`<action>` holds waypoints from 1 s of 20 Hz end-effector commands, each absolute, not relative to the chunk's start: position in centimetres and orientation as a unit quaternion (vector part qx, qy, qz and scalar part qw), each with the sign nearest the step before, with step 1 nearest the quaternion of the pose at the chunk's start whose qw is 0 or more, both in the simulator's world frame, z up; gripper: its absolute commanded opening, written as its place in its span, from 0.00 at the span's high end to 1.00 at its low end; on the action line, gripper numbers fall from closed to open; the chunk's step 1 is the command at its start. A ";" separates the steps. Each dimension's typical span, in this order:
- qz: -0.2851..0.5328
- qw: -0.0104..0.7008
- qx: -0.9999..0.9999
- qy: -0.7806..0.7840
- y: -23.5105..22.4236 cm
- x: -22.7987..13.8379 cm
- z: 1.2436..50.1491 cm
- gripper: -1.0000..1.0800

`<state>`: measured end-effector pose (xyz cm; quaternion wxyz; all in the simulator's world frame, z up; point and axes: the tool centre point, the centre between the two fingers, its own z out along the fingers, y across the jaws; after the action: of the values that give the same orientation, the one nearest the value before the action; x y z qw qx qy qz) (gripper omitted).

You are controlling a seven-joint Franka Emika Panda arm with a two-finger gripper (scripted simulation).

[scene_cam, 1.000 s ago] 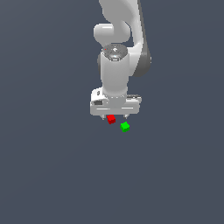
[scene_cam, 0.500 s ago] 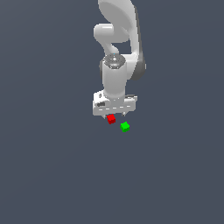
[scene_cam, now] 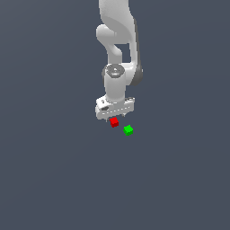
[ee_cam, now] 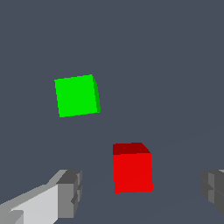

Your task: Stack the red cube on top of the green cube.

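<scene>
The red cube (scene_cam: 114,121) lies on the grey floor, directly under the white hand. The green cube (scene_cam: 128,130) lies a short way off toward the exterior view's right, apart from the red one. My gripper (scene_cam: 113,118) hangs just above the red cube, pointing down. In the wrist view the red cube (ee_cam: 132,171) sits between the two grey fingertips (ee_cam: 71,193) with a gap on each side. My gripper (ee_cam: 142,191) is open and touches nothing. The green cube (ee_cam: 76,95) lies beyond it, untouched.
Plain dark grey floor (scene_cam: 54,179) all around. The white arm (scene_cam: 119,54) rises straight above the hand. Nothing else is in view.
The hand has turned about its vertical axis and come down slightly over the red cube. The upper arm has shifted. Neither cube has moved.
</scene>
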<state>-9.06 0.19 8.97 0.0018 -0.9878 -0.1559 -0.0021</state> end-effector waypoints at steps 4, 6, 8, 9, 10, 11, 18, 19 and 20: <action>0.000 0.001 -0.984 -0.179 -0.3 -10.4 7.4 0.04; 0.000 0.001 -0.983 -0.182 -0.4 -10.6 7.1 0.04; 0.000 0.000 -0.983 -0.184 -0.4 -10.7 7.0 0.04; 0.000 0.001 -0.983 -0.182 -0.4 -10.6 7.1 0.04; 0.000 0.001 -0.983 -0.182 -0.4 -10.6 7.1 0.04; 0.000 0.001 -0.983 -0.182 -0.4 -10.6 7.0 0.04; 0.000 0.000 -0.983 -0.183 -0.4 -10.7 4.7 0.04; 0.000 0.000 -0.983 -0.183 -0.4 -10.7 4.2 0.04; 0.000 0.000 -0.983 -0.183 -0.4 -10.7 3.7 0.04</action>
<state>-10.68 -0.44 4.48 0.0003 -0.9832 -0.1826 0.0000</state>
